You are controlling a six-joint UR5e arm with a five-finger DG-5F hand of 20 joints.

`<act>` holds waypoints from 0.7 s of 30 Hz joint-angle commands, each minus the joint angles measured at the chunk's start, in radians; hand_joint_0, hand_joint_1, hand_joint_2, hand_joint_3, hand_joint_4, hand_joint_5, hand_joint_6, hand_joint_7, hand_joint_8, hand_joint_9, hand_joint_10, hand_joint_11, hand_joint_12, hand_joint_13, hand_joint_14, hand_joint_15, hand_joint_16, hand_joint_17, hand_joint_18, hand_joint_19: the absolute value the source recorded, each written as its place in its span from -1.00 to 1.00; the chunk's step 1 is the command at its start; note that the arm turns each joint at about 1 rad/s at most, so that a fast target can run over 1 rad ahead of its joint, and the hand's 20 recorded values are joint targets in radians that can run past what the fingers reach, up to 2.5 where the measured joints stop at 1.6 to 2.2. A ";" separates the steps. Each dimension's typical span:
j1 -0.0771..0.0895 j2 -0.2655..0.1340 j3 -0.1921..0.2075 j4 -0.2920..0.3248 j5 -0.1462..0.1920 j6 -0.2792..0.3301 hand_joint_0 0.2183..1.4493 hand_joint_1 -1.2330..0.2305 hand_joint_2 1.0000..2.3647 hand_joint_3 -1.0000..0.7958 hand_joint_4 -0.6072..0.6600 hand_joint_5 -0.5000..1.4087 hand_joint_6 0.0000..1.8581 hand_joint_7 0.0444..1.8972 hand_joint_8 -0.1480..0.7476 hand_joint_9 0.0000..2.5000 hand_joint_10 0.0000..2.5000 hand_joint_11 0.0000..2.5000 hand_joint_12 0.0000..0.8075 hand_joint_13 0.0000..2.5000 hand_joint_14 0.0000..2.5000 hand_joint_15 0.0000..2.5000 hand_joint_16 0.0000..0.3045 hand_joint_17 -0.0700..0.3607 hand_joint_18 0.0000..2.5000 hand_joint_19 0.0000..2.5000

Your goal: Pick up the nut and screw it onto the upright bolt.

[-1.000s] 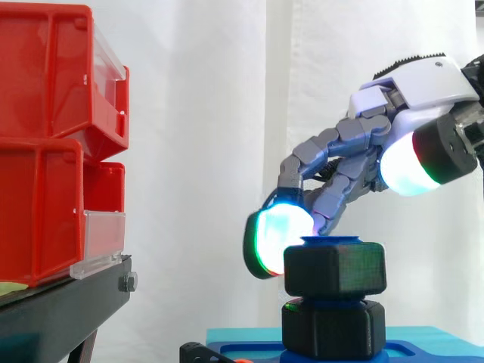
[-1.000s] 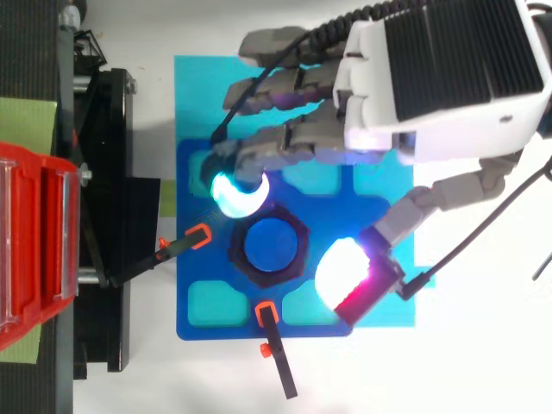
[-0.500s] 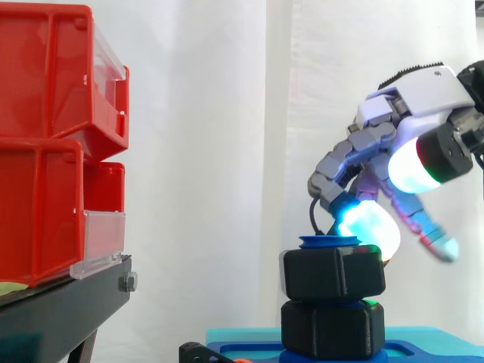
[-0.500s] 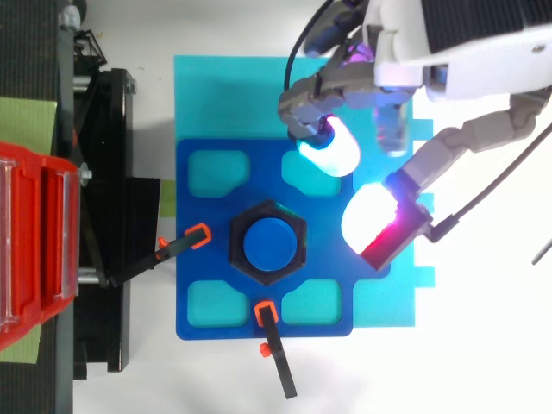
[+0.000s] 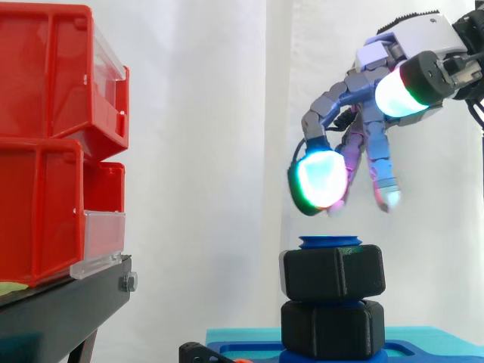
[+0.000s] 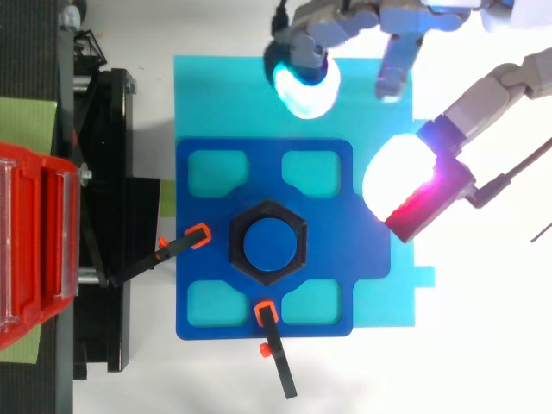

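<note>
Hand [image 5: 355, 83]: hangs in the air above the nut and apart from it. Fingers loosely spread and drooping, holding nothing; one pad [image 5: 321, 179] glows cyan-green.
Nut [image 5: 333, 272]: black, six-sided, seated on the upright blue bolt [image 6: 269, 245] just under its top, above a second black block [image 5: 331, 329].
Base: blue plate [image 6: 328, 289] on a turquoise sheet [image 6: 224, 95].
Red bins [image 5: 53, 144]: to the left, on a black stand [image 5: 60, 310].

Black nut [image 5: 333, 272]; blue bolt [image 6: 268, 245] (red bins [image 5: 41, 76])

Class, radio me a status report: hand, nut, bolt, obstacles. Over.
Hand open, empty, higher than the nut. Nut on the bolt, near its top. Nothing in the way.
</note>
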 commanded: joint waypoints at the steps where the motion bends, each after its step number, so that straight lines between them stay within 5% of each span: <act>1: 0.010 -0.001 -0.024 0.061 0.008 0.005 -0.60 0.23 -1.00 -0.44 0.24 -0.61 -0.46 -0.26 -0.06 -0.18 -1.00 -0.98 -0.08 -0.49 -1.00 -0.97 -0.66 -0.13 -0.63 -0.82; 8: 0.041 -0.001 -0.093 0.196 0.012 0.080 -0.64 0.28 -1.00 -0.44 0.17 -0.66 -0.46 -0.39 -0.08 -0.45 -1.00 -1.00 -0.02 -0.72 -1.00 -1.00 -0.63 -0.08 -0.89 -0.93; 21: 0.082 0.001 -0.119 0.203 0.028 0.107 -0.68 0.37 -1.00 -0.44 0.13 -0.69 -0.46 -0.44 -0.11 -0.68 -1.00 -1.00 0.00 -0.91 -1.00 -1.00 -0.60 -0.04 -1.00 -1.00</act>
